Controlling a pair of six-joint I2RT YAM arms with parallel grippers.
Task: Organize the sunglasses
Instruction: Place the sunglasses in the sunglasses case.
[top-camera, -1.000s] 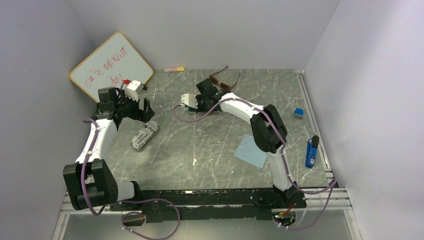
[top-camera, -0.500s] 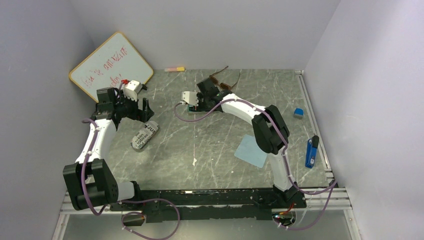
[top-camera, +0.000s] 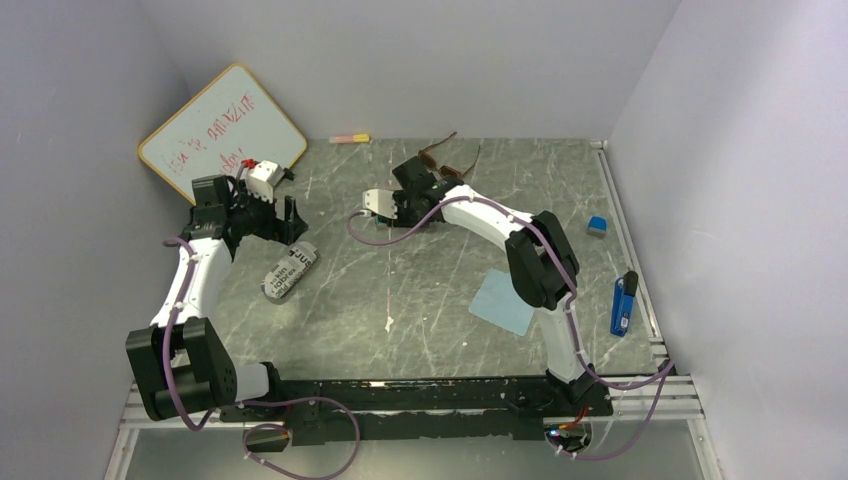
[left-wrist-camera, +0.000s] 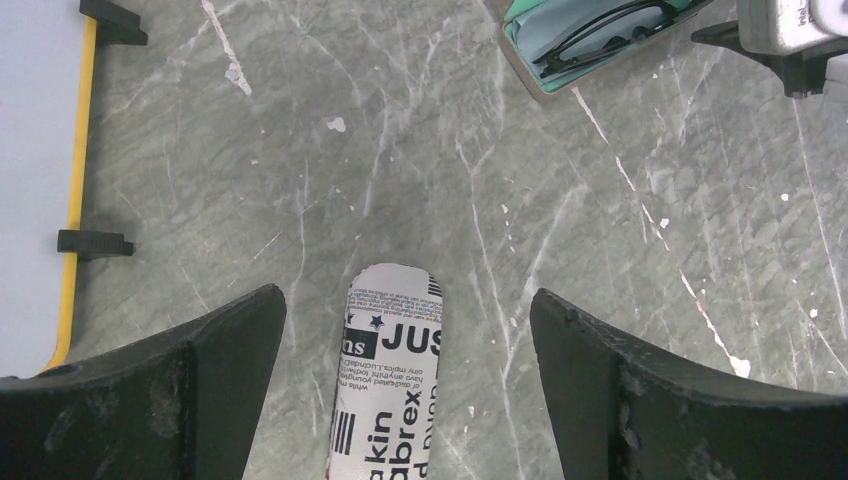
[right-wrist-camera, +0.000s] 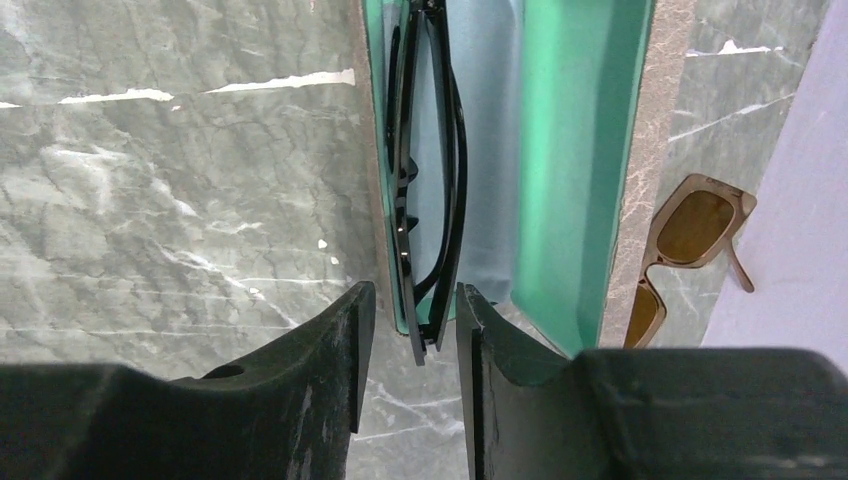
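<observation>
The slim black sunglasses (right-wrist-camera: 402, 170) lie folded on edge in the open, teal-lined case (right-wrist-camera: 560, 150), one end sticking out over its near rim. My right gripper (right-wrist-camera: 415, 300) straddles that end, open narrowly, with a gap showing beside the frame. The brown sunglasses (right-wrist-camera: 690, 230) rest on the table beyond the case, by the back wall (top-camera: 447, 160). In the top view my right gripper (top-camera: 414, 216) covers most of the case. My left gripper (left-wrist-camera: 407, 298) hangs wide open above the tip of the grey lettered pouch (left-wrist-camera: 392, 380), not touching it.
A whiteboard (top-camera: 222, 132) leans in the back left corner. A pink-and-yellow marker (top-camera: 349, 138) lies by the back wall. A light blue cloth (top-camera: 502, 301), a small blue block (top-camera: 597, 226) and a blue tool (top-camera: 622, 303) lie on the right side.
The right gripper's jaws have eased apart a little around the black sunglasses, and the wrist has shifted slightly. The left arm has barely moved.
</observation>
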